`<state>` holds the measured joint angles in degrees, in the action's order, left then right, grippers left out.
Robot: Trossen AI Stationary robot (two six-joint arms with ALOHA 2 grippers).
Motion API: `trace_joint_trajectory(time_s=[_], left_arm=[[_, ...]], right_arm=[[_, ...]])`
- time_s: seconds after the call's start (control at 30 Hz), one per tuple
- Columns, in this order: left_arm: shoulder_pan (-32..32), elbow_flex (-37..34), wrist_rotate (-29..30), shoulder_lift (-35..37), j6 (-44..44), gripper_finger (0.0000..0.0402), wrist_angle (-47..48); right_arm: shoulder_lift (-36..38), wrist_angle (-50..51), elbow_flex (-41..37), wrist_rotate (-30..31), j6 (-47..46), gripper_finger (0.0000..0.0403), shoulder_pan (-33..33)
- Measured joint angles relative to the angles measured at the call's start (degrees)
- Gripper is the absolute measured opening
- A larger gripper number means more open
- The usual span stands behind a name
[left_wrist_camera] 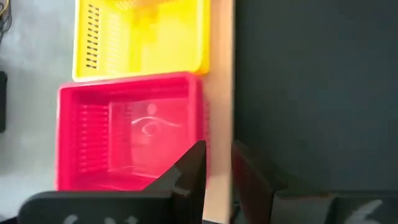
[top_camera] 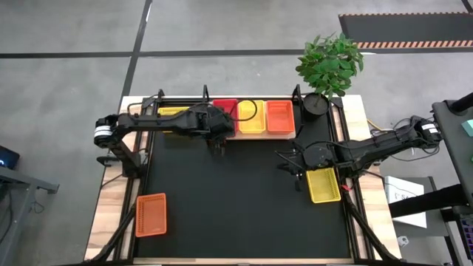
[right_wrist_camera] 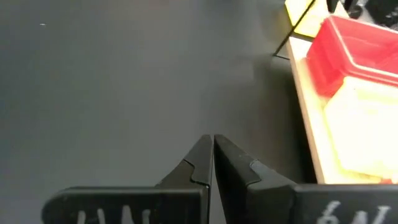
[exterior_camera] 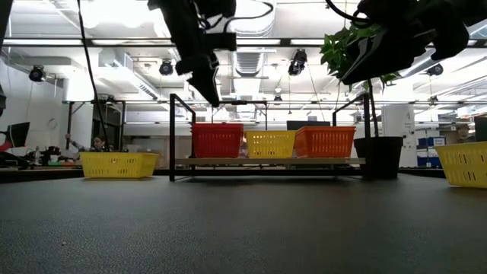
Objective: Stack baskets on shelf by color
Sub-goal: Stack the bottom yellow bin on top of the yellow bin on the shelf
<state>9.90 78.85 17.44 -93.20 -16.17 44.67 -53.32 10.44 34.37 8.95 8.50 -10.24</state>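
Left gripper a little apart, empty, just off the red basket on the shelf; likely just put down; right gripper pressed together, yellow basket beside it, probably next.

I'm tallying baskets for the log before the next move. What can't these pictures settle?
- How many baskets each shelf stack holds: the high view shows only top rims of red, yellow, orange.
- Yellow basket at the shelf's left end: the left arm covers most of it.
- Plant pot: leaves overhang it.
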Motion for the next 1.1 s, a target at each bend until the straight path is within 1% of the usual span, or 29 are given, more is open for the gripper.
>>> trace_joint_trajectory(time_s=[0.1,0.27,0.37,0.5,0.63,0.7,0.77,0.93,1.1], left_arm=[[-2.67,0.00,-0.01,1.15,5.08,0.0059,-0.14],[-9.00,-0.51,0.26,1.83,12.93,0.0058,-2.88],[-13.50,-1.64,1.70,1.88,14.33,0.0058,-8.25],[-18.79,-4.40,3.64,2.12,14.35,0.0058,-16.59],[-22.90,-6.72,3.93,2.52,14.32,0.0058,-25.48],[-24.28,-8.28,3.99,2.71,14.31,0.0058,-28.90],[-25.29,-9.40,4.05,2.77,14.33,0.0058,-31.41],[-26.60,-12.06,4.47,2.92,14.32,0.0058,-36.50],[-26.53,-12.75,4.54,2.92,14.30,0.0058,-37.92]], right_arm=[[0.00,-0.02,-0.05,-1.81,-1.10,0.0009,-0.02],[-0.01,0.02,-0.36,-2.10,-2.56,0.0009,-0.02],[0.00,0.04,-0.44,-2.12,-2.65,0.0009,-0.02],[0.00,0.02,-0.44,-3.77,-3.79,0.0009,-0.02],[0.00,0.35,-0.44,-8.57,-6.16,0.0009,-0.30],[-0.01,0.40,-0.44,-11.22,-7.31,0.0009,-1.22],[-0.01,2.66,0.18,-12.50,-8.84,0.0009,-2.66],[-0.41,11.24,3.56,-12.00,-13.89,0.0009,-7.27],[-0.44,18.53,6.12,-11.93,-20.04,0.0009,-11.77]])
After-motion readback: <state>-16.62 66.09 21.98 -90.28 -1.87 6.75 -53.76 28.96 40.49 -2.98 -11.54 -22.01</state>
